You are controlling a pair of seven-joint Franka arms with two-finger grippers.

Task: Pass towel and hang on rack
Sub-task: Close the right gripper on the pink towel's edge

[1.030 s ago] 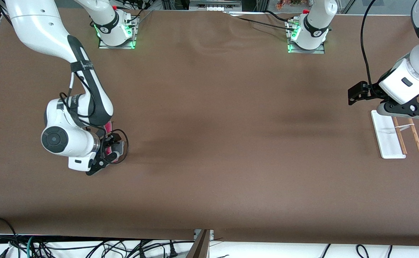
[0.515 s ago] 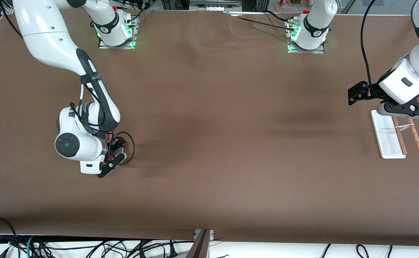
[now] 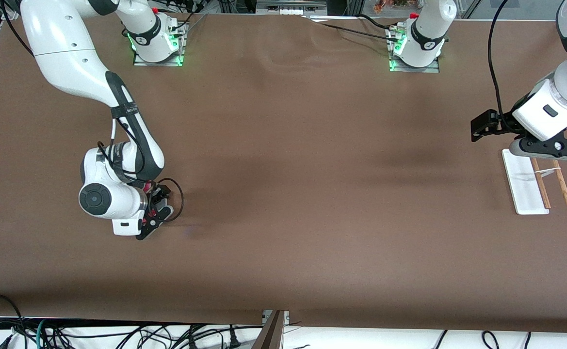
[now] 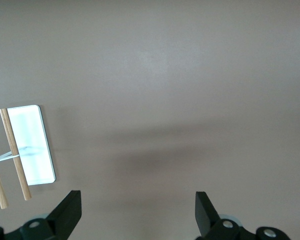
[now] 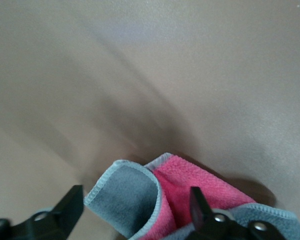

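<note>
The towel (image 5: 187, 187) lies crumpled on the table at the right arm's end, pink face up with a grey fold (image 5: 132, 200) curled over. My right gripper (image 5: 135, 195) is low over it, open, one finger on each side of that grey fold. In the front view the right gripper (image 3: 156, 213) and wrist cover nearly all of the towel. The rack (image 3: 523, 186), a white base with two wooden rods (image 3: 540, 189), stands at the left arm's end. My left gripper (image 4: 137, 196) waits above the table beside the rack (image 4: 32, 145), open and empty.
Brown cloth covers the table (image 3: 302, 194). Both arm bases (image 3: 157, 43) stand along its edge farthest from the front camera. Cables hang below the table's near edge (image 3: 118, 334).
The right arm has shifted a little toward the left arm's end and come down over the towel, hiding more of it. The left arm has not moved.
</note>
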